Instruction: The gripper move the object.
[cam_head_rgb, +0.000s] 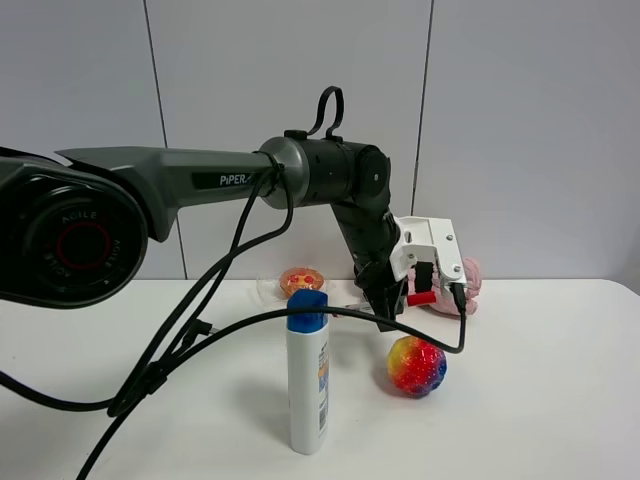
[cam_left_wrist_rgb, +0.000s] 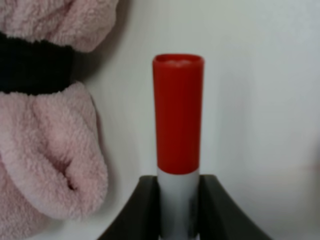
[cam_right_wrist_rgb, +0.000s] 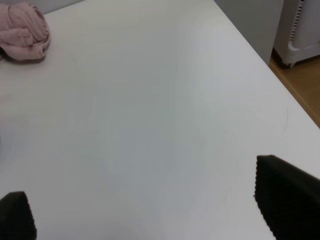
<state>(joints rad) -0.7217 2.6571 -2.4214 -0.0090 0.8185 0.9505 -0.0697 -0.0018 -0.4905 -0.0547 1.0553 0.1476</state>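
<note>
My left gripper (cam_head_rgb: 428, 283), a black claw on a white mount block, hangs over the back middle of the table at the end of the PIPER arm. It is shut on the white marker pen; the pen's red end (cam_head_rgb: 421, 297) and part of its white barrel show here. In the left wrist view the two dark fingers (cam_left_wrist_rgb: 135, 212) clamp the white barrel and the red cap (cam_left_wrist_rgb: 178, 112) sticks out beyond them, just beside a pink cloth. My right gripper (cam_right_wrist_rgb: 150, 210) is open and empty above bare table; it does not show in the exterior view.
A pink fluffy cloth (cam_head_rgb: 470, 281) lies behind the left gripper, also in the left wrist view (cam_left_wrist_rgb: 50, 150) and the right wrist view (cam_right_wrist_rgb: 25, 32). A white blue-capped bottle (cam_head_rgb: 308, 375) stands in front, a rainbow ball (cam_head_rgb: 417, 366) beside it. A small dish (cam_head_rgb: 300, 281) sits at the back. Black cables hang across the bottle.
</note>
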